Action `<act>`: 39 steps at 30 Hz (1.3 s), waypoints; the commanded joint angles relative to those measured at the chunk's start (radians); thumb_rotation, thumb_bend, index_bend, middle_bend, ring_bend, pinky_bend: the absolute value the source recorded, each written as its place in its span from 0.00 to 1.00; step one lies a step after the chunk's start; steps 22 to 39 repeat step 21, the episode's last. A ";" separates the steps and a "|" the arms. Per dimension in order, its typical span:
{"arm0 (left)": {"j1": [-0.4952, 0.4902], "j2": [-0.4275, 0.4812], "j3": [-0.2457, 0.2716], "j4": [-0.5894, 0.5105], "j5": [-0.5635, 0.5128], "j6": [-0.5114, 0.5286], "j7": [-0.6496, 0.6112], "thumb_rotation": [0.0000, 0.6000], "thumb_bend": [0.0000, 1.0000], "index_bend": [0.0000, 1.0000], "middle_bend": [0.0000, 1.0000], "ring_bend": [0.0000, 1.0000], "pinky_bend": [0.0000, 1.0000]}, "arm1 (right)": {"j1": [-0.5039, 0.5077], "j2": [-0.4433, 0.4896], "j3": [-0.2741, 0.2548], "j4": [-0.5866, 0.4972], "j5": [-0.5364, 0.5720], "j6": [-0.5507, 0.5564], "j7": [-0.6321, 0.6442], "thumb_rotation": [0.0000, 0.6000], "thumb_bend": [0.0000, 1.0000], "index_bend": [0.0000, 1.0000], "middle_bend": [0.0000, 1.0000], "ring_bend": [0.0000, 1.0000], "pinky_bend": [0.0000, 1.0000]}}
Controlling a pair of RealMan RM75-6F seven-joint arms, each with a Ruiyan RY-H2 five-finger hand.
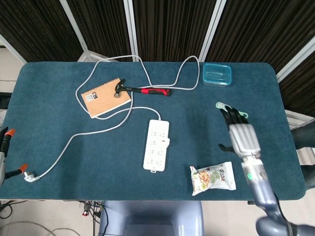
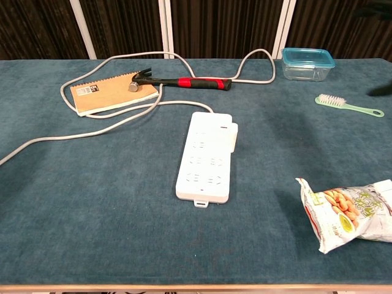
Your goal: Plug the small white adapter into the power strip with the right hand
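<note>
Nearest to me, at about five o'clock on the worktop [image 1: 59, 118], lies one snack bag [image 1: 213, 178], flat and untouched. My right hand [image 1: 241, 135] hangs above the surface just beyond it, at roughly four o'clock, fingers spread wide and holding nothing. It is well apart from the power strip [image 1: 156, 151]. My left hand [image 1: 4, 147] shows only as a sliver at the nine o'clock edge of the head view; it is wide open.

At centre sits one power strip, lying lengthwise toward me. The small white adapter [image 2: 229, 138] stands on its far right corner, upright and apparently seated in a socket there; how deep the pins sit cannot be confirmed from either view.

Judgement: the plugging step appears complete and the hand is clear of the work. What remains, if anything, is a check of seating. Should it prove loose, the next move calls for bringing the right hand over the adapter and pressing straight down without tipping it.

Further out, one cable [image 1: 98, 125] runs from the strip's far end, loops toward twelve o'clock and ends in one plug [image 1: 30, 176] at eight o'clock. Beyond: one notebook [image 1: 105, 97] with one hammer [image 1: 142, 90] resting partly on it at eleven o'clock, one brush [image 2: 348, 106] at two o'clock, and one lidded container [image 1: 217, 74] at one o'clock.
</note>
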 commanded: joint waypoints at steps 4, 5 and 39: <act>-0.002 -0.002 0.007 0.008 0.023 0.008 -0.001 1.00 0.07 0.09 0.00 0.00 0.00 | -0.276 -0.017 -0.264 0.259 -0.391 0.318 0.167 1.00 0.21 0.00 0.00 0.00 0.19; -0.001 -0.004 0.007 0.010 0.026 0.013 -0.001 1.00 0.07 0.09 0.00 0.00 0.00 | -0.289 -0.020 -0.273 0.276 -0.398 0.327 0.173 1.00 0.21 0.00 0.00 0.00 0.19; 0.004 -0.002 0.019 0.016 0.057 0.026 0.002 1.00 0.07 0.10 0.00 0.00 0.00 | -0.326 -0.016 -0.253 0.286 -0.407 0.329 0.124 1.00 0.21 0.00 0.00 0.00 0.19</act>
